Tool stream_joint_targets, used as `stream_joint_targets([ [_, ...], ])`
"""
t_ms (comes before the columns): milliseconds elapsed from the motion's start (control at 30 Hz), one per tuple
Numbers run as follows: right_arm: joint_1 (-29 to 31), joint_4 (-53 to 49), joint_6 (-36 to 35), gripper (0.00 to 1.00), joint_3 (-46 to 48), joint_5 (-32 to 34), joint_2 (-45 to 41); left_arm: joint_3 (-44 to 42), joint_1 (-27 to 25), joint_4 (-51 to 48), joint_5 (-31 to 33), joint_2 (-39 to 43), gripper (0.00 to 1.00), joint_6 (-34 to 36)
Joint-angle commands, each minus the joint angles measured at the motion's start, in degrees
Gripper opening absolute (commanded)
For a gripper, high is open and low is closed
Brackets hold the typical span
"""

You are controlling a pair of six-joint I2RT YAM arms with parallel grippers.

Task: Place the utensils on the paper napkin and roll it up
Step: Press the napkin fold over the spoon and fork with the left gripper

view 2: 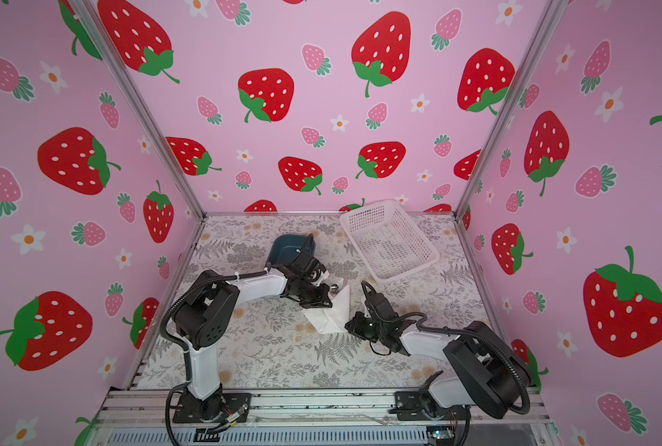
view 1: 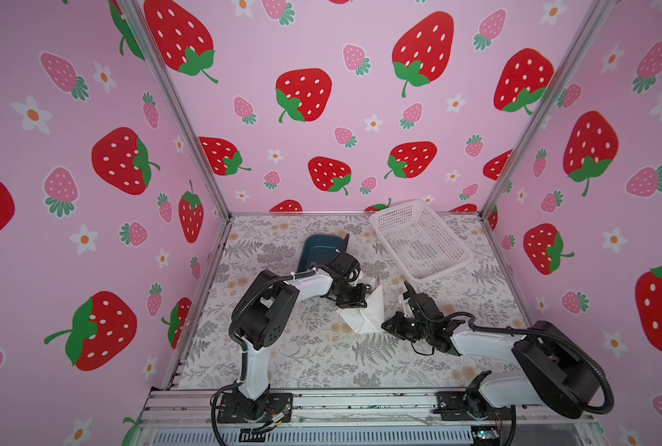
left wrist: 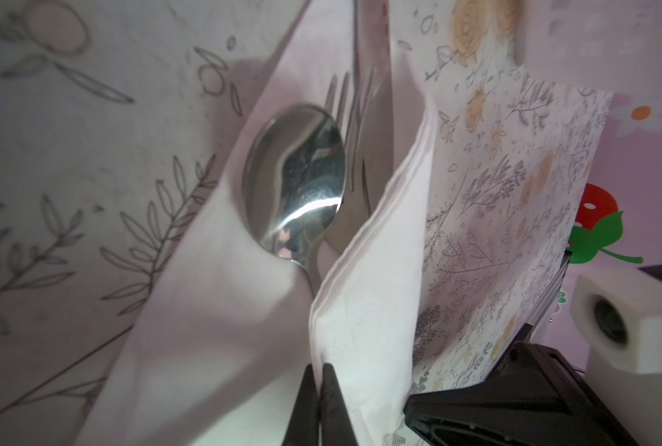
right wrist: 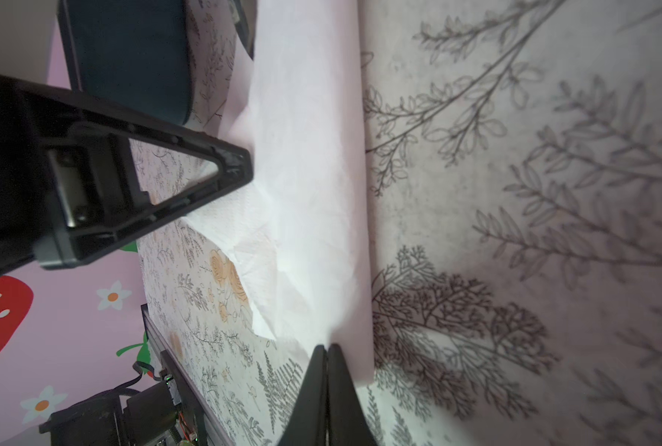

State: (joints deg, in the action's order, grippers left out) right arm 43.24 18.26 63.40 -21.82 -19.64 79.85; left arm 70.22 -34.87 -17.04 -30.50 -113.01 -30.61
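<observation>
Paper napkin (view 1: 373, 311): lying near the middle of the floral table (view 1: 302, 347), with one side being held up beside the cutlery; in the left wrist view the napkin (left wrist: 221, 309) is rising only on the right side of the metal pieces

Utensils: sitting inside the napkin's fold; the spoon (left wrist: 294, 181) is lying with its bowl against the paper, and the fork (left wrist: 342, 96) is showing its tines just behind it; a third slim piece is running beside them, too blurred to name for certain

Spoon from above: the spoon (view 2: 335, 287) is peeking out with its bowl at the napkin's 12 o'clock end in a top view

Left gripper (left wrist: 319, 372): pressing its jaws together on a raised napkin edge, with paper caught between the tips; in both top views the left gripper (view 1: 362, 303) is working at the napkin's 9 o'clock side

Right gripper (right wrist: 327, 349): closing its jaws tight and nipping the napkin's edge; in both top views the right gripper (view 1: 386, 325) is sitting at the napkin's 4 o'clock corner

Blue tub (view 1: 317, 247): standing at about 10 o'clock from the napkin, partly hidden behind the left arm

White basket (view 1: 422, 243): resting at about 1 o'clock from the napkin, close to the back wall and well apart from both grippers
</observation>
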Motion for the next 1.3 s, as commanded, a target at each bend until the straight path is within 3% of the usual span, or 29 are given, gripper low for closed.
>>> stream_joint_targets([
  [0, 0.0, 1.5, 0.7, 0.07, 0.8, -0.8, 1.6, 1.9, 0.2, -1.5, 0.0, -1.4, 0.00, 1.2],
  [300, 0.1, 1.1, 0.7, 0.08, 1.4, -0.5, 4.1, 1.9, 0.3, -1.4, 0.1, -1.9, 0.00, 1.0],
  [567, 0.0, -1.5, -0.1, 0.11, -0.7, 0.9, -2.3, 2.2, 0.3, -1.9, 0.0, -1.6, 0.00, 1.3],
  [1000, 2.1, 1.2, -0.5, 0.11, -4.8, -1.1, 6.3, 2.2, 0.3, -2.0, 0.0, -1.4, 0.00, 1.3],
  [1067, 2.1, 0.8, -0.4, 0.10, -4.7, -0.6, 7.0, 2.3, 0.3, -2.2, -0.7, -1.1, 0.03, 1.3],
  [1267, 2.1, 1.3, 0.5, 0.10, -3.0, -0.1, 7.8, 1.5, 0.3, -4.5, 1.4, 4.2, 0.29, 1.0],
])
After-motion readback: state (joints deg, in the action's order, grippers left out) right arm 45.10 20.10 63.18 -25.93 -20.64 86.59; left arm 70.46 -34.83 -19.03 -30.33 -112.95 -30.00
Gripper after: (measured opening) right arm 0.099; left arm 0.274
